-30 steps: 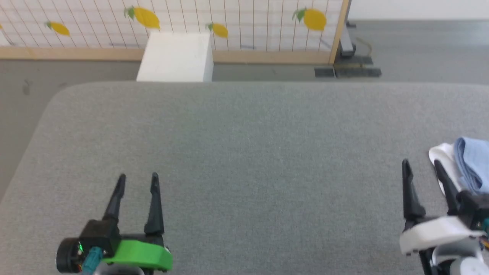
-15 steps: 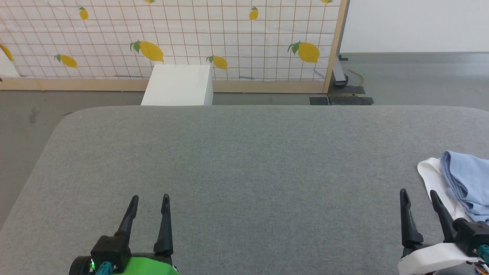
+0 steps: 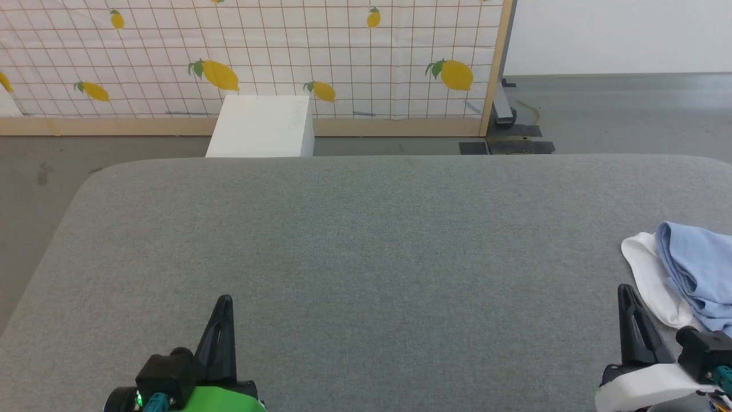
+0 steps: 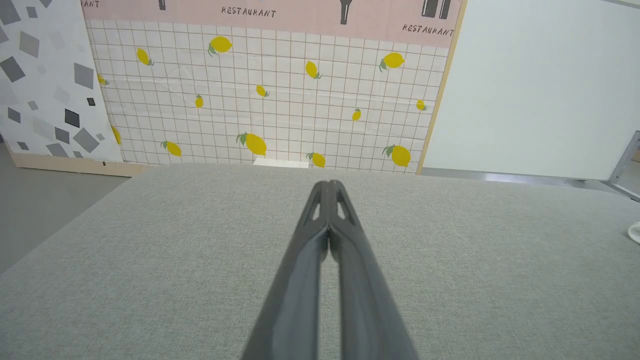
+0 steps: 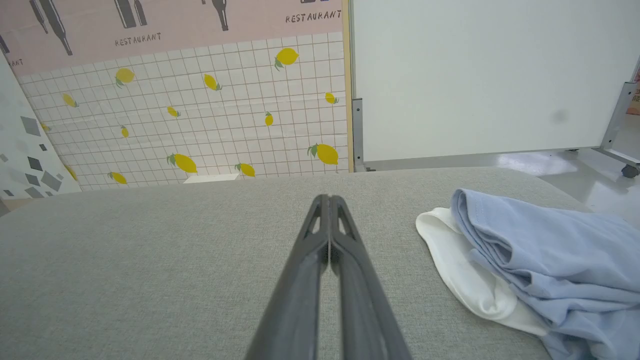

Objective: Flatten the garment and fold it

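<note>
Both claws, parted a moment earlier, now pressed shut on nothing: left claw [image 3: 224, 303] over grey surface [image 3: 366, 240], right claw [image 3: 627, 293] just beside the crumpled light blue garment [image 3: 695, 266] heaped at the surface's right edge, probably staged before any flattening.

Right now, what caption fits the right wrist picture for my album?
Shut right gripper over the grey fabric surface, with the crumpled blue-and-white garment lying beside it, untouched.
</note>
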You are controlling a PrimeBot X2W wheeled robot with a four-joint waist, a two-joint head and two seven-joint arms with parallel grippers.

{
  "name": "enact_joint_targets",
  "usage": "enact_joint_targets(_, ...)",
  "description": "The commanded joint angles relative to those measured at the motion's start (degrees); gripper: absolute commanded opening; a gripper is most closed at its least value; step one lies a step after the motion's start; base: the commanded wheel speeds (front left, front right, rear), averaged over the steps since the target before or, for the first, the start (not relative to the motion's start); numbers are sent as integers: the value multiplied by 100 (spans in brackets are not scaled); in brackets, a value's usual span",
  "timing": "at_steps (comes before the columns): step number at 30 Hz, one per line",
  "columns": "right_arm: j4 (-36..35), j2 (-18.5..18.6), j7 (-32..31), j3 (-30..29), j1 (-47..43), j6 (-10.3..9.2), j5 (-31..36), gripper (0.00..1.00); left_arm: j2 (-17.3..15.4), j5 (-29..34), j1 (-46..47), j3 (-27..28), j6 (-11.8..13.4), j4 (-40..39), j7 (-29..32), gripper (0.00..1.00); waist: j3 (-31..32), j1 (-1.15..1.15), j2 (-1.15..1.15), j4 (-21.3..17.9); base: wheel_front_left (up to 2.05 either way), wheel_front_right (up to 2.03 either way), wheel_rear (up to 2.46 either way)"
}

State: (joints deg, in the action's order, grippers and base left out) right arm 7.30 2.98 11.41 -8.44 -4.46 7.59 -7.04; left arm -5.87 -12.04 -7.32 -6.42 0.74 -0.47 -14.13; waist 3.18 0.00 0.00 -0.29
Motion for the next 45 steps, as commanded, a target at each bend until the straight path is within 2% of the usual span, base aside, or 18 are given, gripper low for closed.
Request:
enact_joint_targets(1,-35,-1,-29,32,30,-1,40,0,18,77,45,26,-5,2,43,0,-5,0,0,1,0,0,0)
enact_joint_targets(45,-305,-4,-461,347,192,-4,297,0,127,514,311,265,-32,19,574,0,-126,0,0,12,0,0,0)
